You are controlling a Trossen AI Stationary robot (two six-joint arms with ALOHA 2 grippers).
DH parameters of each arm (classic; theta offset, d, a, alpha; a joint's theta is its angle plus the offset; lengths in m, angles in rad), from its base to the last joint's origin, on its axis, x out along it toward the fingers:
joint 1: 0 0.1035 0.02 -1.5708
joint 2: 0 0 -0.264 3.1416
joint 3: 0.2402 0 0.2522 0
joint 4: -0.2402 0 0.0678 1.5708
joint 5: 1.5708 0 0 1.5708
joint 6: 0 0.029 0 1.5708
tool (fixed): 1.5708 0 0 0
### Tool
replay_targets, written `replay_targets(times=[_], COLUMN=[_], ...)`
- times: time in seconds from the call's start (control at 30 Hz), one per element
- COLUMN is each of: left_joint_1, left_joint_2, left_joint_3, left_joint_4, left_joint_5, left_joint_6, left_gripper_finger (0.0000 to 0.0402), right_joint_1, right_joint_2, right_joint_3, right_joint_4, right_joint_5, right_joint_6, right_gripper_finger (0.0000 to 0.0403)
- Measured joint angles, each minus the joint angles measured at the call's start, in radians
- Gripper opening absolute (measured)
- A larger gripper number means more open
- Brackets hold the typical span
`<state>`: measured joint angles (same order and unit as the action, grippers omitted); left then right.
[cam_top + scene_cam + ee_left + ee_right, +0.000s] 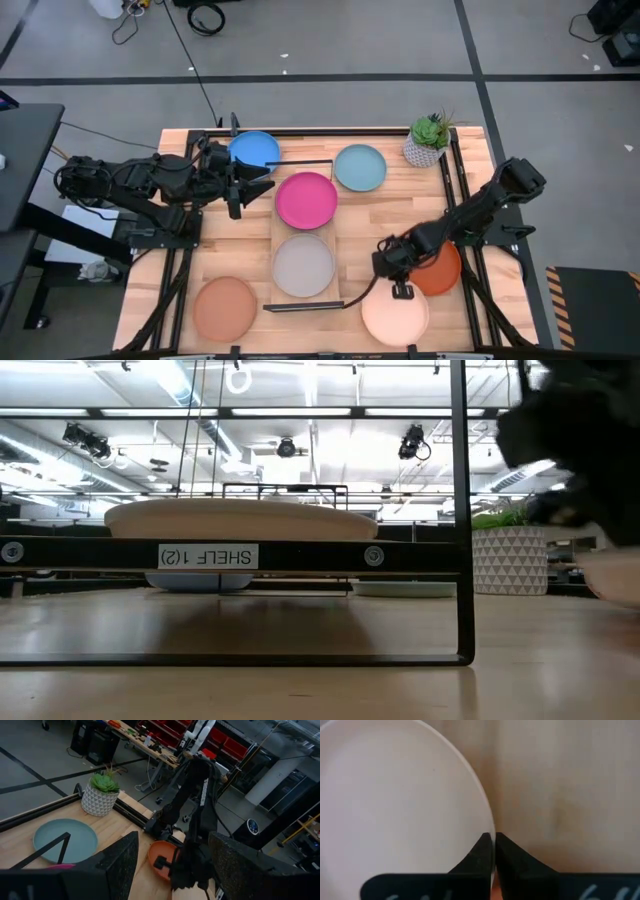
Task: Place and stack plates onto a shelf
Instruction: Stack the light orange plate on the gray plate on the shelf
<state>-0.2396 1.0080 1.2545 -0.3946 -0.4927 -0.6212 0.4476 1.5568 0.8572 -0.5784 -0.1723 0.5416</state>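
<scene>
My right gripper is shut on the cream plate near the table's near edge; its arm passes over the orange plate. My left gripper is open and empty, between the bright blue plate and the magenta plate. The magenta and grey-beige plates lie flat on the shelf, a light plank with black wire frames at its ends. The teal plate and terracotta plate lie on the tabletop. My right gripper pinches the cream plate's rim, on its far edge. One finger is over the plate's inner side and the other outside the rim. The fingers come from above, pointing down. Whether the plate is off the table I cannot tell.
A white plant pot stands at the far right corner. Black rails run along the table's sides. In the low view the shelf's wire frame stands upright close by, with the grey-beige plate on the plank.
</scene>
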Motion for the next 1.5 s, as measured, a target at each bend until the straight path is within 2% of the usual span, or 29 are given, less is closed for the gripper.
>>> replay_targets(times=[0.13,0.3,0.43,0.53,0.87,1.1,1.23,1.37,1.5], left_joint_1=[0.001,0.001,0.001,0.001,0.001,0.001,0.001,0.000,-0.001], left_joint_2=[0.000,0.011,0.024,0.038,0.029,0.024,0.024,0.015,0.002], left_joint_3=[0.000,0.000,-0.001,-0.001,-0.001,0.000,0.000,0.000,0.000], left_joint_4=[0.000,-0.002,-0.001,0.012,0.087,0.112,0.110,0.106,0.104], left_joint_5=[-0.004,-0.024,-0.027,-0.027,-0.050,-0.050,-0.050,-0.015,0.007], left_joint_6=[0.001,-0.001,-0.003,-0.003,0.058,0.087,0.084,0.080,0.057], left_gripper_finger=[0.0247,0.0247,0.0247,0.0247,0.0247,0.0247,0.0247,0.0247,0.0247], right_joint_1=[-0.081,-0.182,-0.253,-0.296,-0.289,-0.272,-0.273,-0.280,-0.289], right_joint_2=[-0.070,-0.136,-0.158,-0.157,-0.011,0.151,0.237,0.294,0.327], right_joint_3=[0.069,0.155,0.214,0.247,0.260,0.426,0.501,0.531,0.531], right_joint_4=[-0.161,-0.267,-0.265,-0.193,0.259,0.248,0.162,0.114,0.103], right_joint_5=[0.065,0.220,0.335,0.373,0.337,0.334,0.326,0.259,0.216], right_joint_6=[-0.010,0.029,0.076,0.108,0.147,0.059,0.012,-0.020,-0.023], right_gripper_finger=[0.0015,0.0015,0.0015,0.0016,0.0016,0.0016,0.0016,0.0028,0.0057])
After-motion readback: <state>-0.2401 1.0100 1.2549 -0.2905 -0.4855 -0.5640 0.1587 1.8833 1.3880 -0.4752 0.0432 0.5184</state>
